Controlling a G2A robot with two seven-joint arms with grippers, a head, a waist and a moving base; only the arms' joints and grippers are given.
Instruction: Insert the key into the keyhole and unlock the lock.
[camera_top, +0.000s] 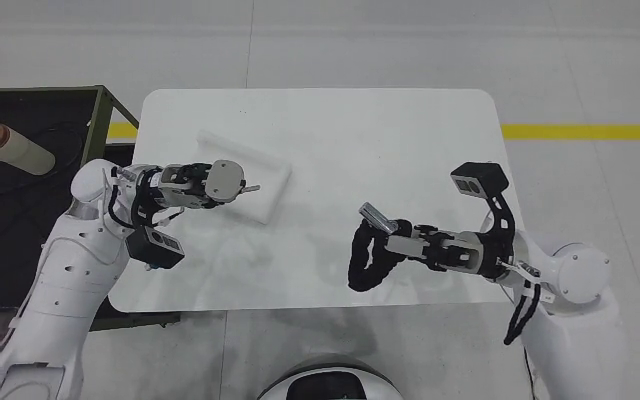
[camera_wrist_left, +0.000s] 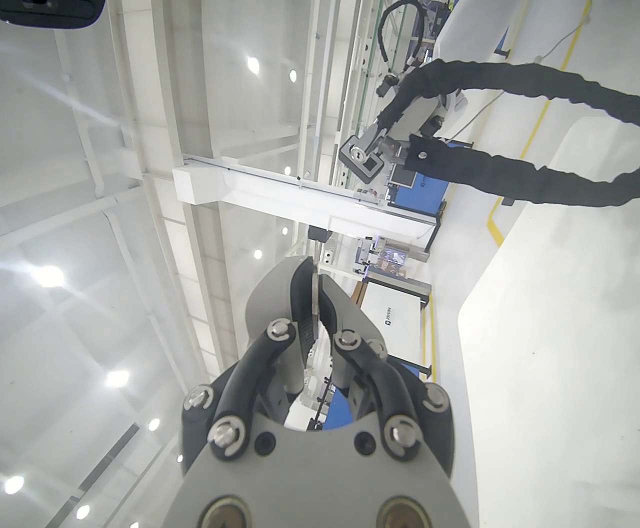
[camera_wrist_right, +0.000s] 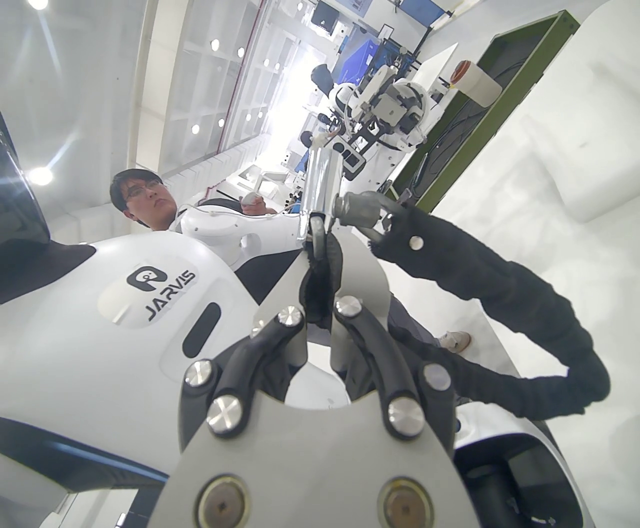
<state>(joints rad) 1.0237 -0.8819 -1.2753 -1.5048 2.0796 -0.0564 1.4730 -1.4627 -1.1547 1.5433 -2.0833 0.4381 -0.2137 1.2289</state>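
Step in hand: alignment, key not yet inserted. Left gripper (camera_top: 233, 182), centre-left in the top view, was clamped on the key (camera_top: 252, 187). Right gripper (camera_top: 395, 238), lower right, was gripping the lock (camera_top: 374, 217) above the counter (camera_top: 400, 130), well apart from the key. Next, I judged: line the tip up with the keyhole, then close the gap.

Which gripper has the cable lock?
The right gripper, shut on the lock with its black sleeved cable; the left gripper pinches only the thin key.
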